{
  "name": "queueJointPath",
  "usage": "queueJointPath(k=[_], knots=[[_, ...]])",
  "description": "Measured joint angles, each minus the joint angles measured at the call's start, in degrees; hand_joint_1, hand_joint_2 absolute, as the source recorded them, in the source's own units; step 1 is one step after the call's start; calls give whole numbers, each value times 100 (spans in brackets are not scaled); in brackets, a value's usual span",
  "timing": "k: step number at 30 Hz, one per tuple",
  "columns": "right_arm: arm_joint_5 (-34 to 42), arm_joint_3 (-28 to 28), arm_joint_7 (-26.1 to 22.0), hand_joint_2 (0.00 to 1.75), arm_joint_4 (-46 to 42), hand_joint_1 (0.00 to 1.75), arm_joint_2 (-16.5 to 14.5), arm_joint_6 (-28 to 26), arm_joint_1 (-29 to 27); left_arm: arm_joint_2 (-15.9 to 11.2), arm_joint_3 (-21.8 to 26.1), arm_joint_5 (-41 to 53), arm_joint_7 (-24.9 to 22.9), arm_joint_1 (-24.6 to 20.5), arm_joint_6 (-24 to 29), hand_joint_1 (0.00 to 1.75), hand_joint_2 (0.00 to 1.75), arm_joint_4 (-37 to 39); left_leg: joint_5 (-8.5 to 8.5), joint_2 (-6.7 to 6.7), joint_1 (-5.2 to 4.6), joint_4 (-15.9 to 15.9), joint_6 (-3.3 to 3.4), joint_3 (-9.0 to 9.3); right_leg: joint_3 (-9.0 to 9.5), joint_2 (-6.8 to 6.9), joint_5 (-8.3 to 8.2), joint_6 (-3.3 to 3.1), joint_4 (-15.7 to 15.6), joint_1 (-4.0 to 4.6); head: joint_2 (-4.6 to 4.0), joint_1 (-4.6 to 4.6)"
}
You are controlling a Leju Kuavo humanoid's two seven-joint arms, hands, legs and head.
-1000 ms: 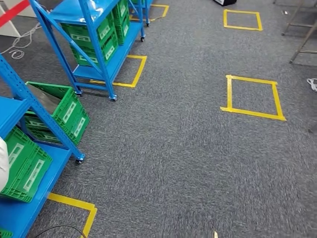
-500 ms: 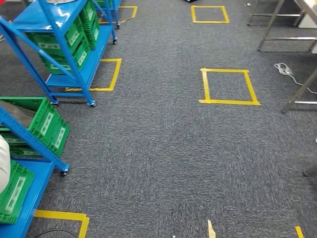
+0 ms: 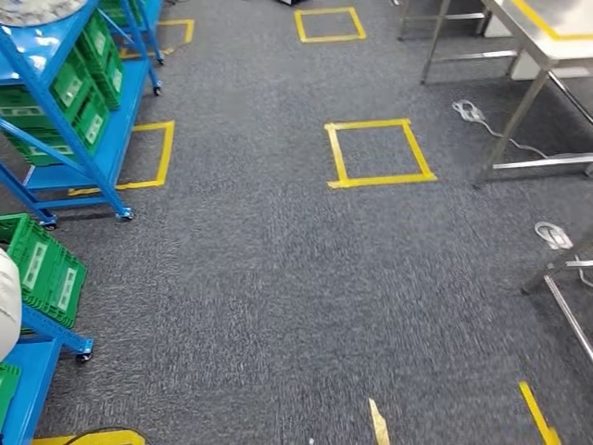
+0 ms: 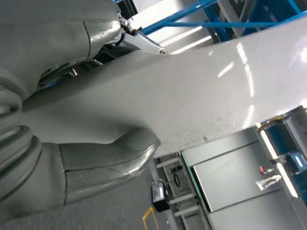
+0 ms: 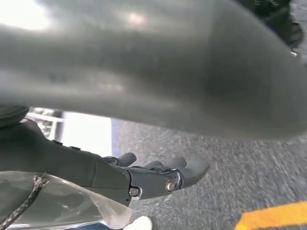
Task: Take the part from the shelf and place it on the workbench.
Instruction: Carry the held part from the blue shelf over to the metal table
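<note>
Two views show the large glossy white curved part point(image 4: 203, 96): left wrist view has the left robot hand point(image 4: 72, 158) clamped on it, thumb under, fingers over. Right robot hand point(image 5: 145, 179) lies under a blurred grey surface, fingers extended; grip state unclear. Blue metal shelf point(image 3: 105, 148) left, steel table point(image 3: 538, 37) right.

Part point(image 4: 203, 100), big pale grey glossy panel, clamped w/ left hand point(image 4: 72, 143), workbench point(image 3: 538, 28) steel, far right
</note>
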State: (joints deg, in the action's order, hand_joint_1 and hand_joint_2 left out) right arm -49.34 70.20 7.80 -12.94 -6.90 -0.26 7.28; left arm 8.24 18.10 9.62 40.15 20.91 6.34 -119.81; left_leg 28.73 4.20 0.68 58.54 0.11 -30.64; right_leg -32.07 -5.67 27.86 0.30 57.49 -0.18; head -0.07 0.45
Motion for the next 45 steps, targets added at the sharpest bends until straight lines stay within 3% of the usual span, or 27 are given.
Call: queueJointPath(k=[2,4,6,8,10,11,13,15,17,19,21,23,24,25,27,29,31,33,35,37,39,40,41,43,45], knots=[[-1,1,-9,0,0,0,-2,0,-15,-15,-25,2,0,-1,7,175,175,-5,2,-71,-7,-57,33,-6,-73,-101,-29,77,-2,-21,0,3],[-1,3,-6,0,0,0,-3,1,-32,-22,-59,3,1,-2,7,175,175,-9,-29,-200,3,-112,94,14,-181,51,76,126,148,-11,0,21],[-1,5,2,0,1,0,-6,10,-21,-22,-79,1,1,9,8,175,175,-13,-41,-350,-1,-141,138,27,-465,365,384,147,711,2,0,43],[1,5,7,0,2,0,-16,28,-16,-22,-81,-17,1,24,15,175,175,-16,-35,-500,-15,-139,148,19,-835,502,695,171,1474,-5,0,51],[5,7,8,0,2,0,-24,44,-28,-21,-76,-40,0,24,33,175,175,-18,-31,-641,-19,-138,148,20,-927,538,687,190,1701,-17,0,53],[7,8,9,0,2,0,-25,52,-33,-19,-72,-49,0,22,41,175,175,-19,-26,-702,-19,-138,142,26,-777,566,525,191,1440,-24,0,53],[8,11,9,0,1,0,-26,58,-25,-16,-63,-56,0,19,21,175,175,-21,-4,-803,-30,-130,107,49,-284,758,193,182,574,-20,0,57],[5,11,8,0,0,0,-28,48,-4,-20,-52,-55,0,13,-19,175,175,-25,19,-885,-56,-113,52,67,26,897,71,136,40,-1,0,49],[3,15,5,0,0,0,-30,33,-5,-22,-44,-54,0,0,-46,175,175,-27,28,-959,-62,-104,5,79,43,827,73,72,4,11,0,40],[3,24,2,0,0,0,-30,25,-14,-27,-43,-53,1,-13,-55,175,175,-27,118,-874,-36,-23,-55,69,41,734,52,13,-5,4,0,32],[3,29,2,0,0,0,-30,20,-6,-36,-38,-53,1,-15,-57,175,175,-27,432,-631,-15,467,-99,-129,42,633,30,-45,-17,-5,0,13],[3,31,2,0,0,0,-30,19,3,-37,-32,-53,1,-10,-57,175,175,-27,783,-492,-14,1261,-97,-490,35,512,22,-75,-15,13,0,6],[3,33,2,0,0,0,-30,21,2,-37,-31,-53,0,-8,-57,175,175,-27,839,-473,-16,1526,-86,-619,35,445,19,-81,-14,25,0,7],[3,34,2,0,0,0,-30,22,-1,-38,-31,-53,0,-9,-57,175,175,-27,775,-462,-18,1585,-67,-660,39,374,18,-83,-12,35,0,8],[4,38,2,0,0,0,-30,24,-3,-39,-30,-56,0,-9,-56,175,175,-28,368,-386,-28,1079,-5,-462,59,230,17,-84,-10,46,0,8],[7,41,2,0,0,0,-38,20,2,-40,-26,-59,0,-7,-44,175,175,-32,24,-113,-33,338,63,-163,49,97,14,-72,3,46,0,11],[10,43,-3,0,0,0,-50,11,7,-41,-18,-57,0,-1,-15,175,175,-45,-33,56,-41,2,84,-47,-15,-17,-9,-25,15,27,0,9],[14,46,-9,0,0,0,-54,2,-9,-40,-10,-55,0,4,6,175,175,-66,-40,-39,-38,-76,92,-36,-79,-117,-35,42,14,5,0,5],[14,52,-8,0,0,0,-55,-11,-25,-37,-5,-55,1,13,7,175,175,-92,-81,-175,-17,-158,128,-5,-188,39,79,90,175,21,0,25],[14,56,-1,0,0,0,-58,-21,-15,-34,12,-63,1,36,1,175,175,-114,-99,-333,-17,-195,152,9,-484,355,408,125,766,28,0,54],[16,60,4,0,0,0,-63,-21,-8,-30,40,-87,0,52,-8,175,175,-121,-93,-495,-27,-190,159,4,-823,497,690,165,1468,4,0,67],[19,62,4,0,0,0,-64,-20,-12,-27,51,-98,0,53,-13,175,175,-121,-87,-571,-29,-190,157,6,-879,525,695,184,1596,-9,0,68],[22,64,4,0,0,0,-65,-21,-18,-23,58,-106,0,53,-18,175,175,-121,-79,-642,-28,-189,151,11,-819,551,594,200,1497,-23,0,70],[25,66,4,0,0,0,-64,-28,-24,-18,68,-113,0,52,-29,175,175,-121,-55,-762,-25,-182,117,36,-398,686,244,220,736,-44,0,70],[25,64,4,0,0,0,-68,-34,-10,-16,80,-114,0,50,-44,175,175,-125,-22,-851,-43,-164,57,63,-19,834,62,177,94,-32,0,61]])
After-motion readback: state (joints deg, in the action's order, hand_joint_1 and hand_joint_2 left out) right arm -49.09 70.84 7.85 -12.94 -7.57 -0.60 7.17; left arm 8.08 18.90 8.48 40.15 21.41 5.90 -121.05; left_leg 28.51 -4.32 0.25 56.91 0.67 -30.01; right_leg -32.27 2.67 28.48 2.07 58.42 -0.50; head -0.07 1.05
